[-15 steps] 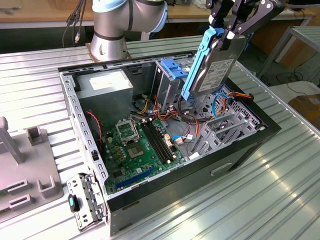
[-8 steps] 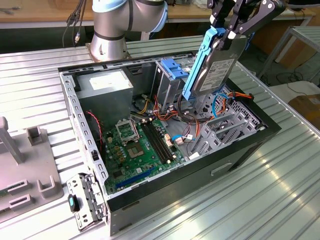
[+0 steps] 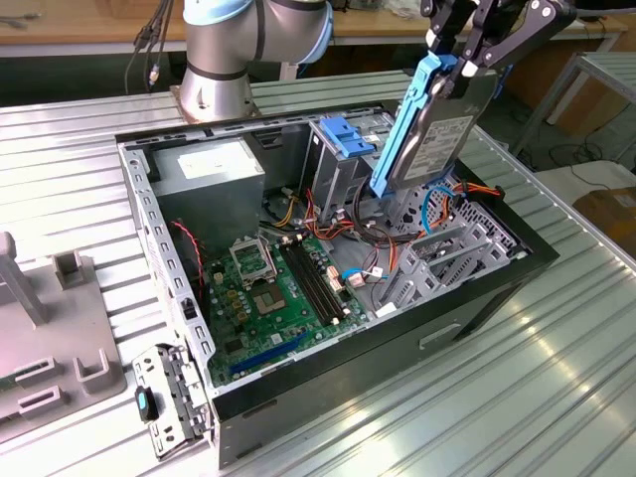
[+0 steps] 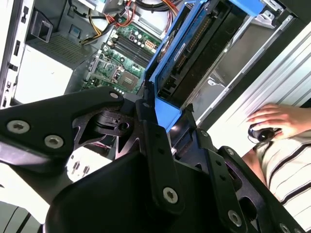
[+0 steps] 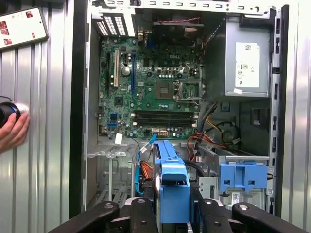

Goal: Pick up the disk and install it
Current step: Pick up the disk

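The disk [image 3: 437,134], a grey hard drive with a white label in a bright blue carrier, hangs tilted on edge above the open computer case [image 3: 397,348]. My gripper [image 3: 462,62] is shut on its upper end, at the exterior view's upper right. The disk's lower end hovers over the metal drive bay [image 3: 452,253] near the case's corner, apart from it. Both wrist views look down the disk's blue edge [image 4: 167,73] [image 5: 172,187], with the black fingers [image 4: 155,141] [image 5: 138,213] clamped on either side.
An upright drive cage with a blue top [image 3: 343,149] [image 5: 242,177] stands beside the bay. The motherboard [image 3: 268,298], cables [image 3: 328,224] and power supply [image 3: 204,169] fill the case. A person's hand [image 4: 272,119] [image 5: 12,131] rests on the table. A grey fixture [image 3: 50,328] sits at the exterior view's left.
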Motion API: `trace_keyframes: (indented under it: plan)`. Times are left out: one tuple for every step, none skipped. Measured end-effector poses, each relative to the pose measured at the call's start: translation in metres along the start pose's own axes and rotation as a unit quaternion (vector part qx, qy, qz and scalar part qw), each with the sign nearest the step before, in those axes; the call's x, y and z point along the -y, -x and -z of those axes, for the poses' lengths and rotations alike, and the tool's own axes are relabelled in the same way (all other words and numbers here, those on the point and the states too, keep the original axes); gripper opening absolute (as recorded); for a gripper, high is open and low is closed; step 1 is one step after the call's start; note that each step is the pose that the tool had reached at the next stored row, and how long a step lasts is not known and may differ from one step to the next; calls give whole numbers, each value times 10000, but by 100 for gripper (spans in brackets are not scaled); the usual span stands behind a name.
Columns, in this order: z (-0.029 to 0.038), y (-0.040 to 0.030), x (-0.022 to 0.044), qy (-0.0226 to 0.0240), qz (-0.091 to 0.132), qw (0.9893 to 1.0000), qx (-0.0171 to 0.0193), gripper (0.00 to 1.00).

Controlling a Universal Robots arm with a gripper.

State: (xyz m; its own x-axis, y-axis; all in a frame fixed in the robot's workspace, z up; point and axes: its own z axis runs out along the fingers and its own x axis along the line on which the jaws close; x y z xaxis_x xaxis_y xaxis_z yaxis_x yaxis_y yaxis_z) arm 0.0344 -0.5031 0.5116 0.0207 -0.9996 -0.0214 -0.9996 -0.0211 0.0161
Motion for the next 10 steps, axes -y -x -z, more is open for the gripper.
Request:
trace_keyframes:
  plan:
    - [1, 0, 20, 0, 0, 10000, 0, 36]
    - [1, -1, 36, 0, 0, 10000, 0, 36]
    - [1, -1, 56, 0, 0, 10000, 0, 36]
    - [2, -1, 72, 0, 0, 10000, -1, 36]
    - [2, -2, 89, 0, 1, 10000, 0, 36]
    - [2, -2, 103, 0, 0, 10000, 0, 36]
    - [2, -2, 116, 0, 1, 10000, 0, 36]
    - [3, -3, 156, 0, 0, 10000, 0, 36]
    - [3, -4, 192, 0, 0, 10000, 0, 36]
    - [4, -4, 218, 0, 0, 10000, 0, 36]
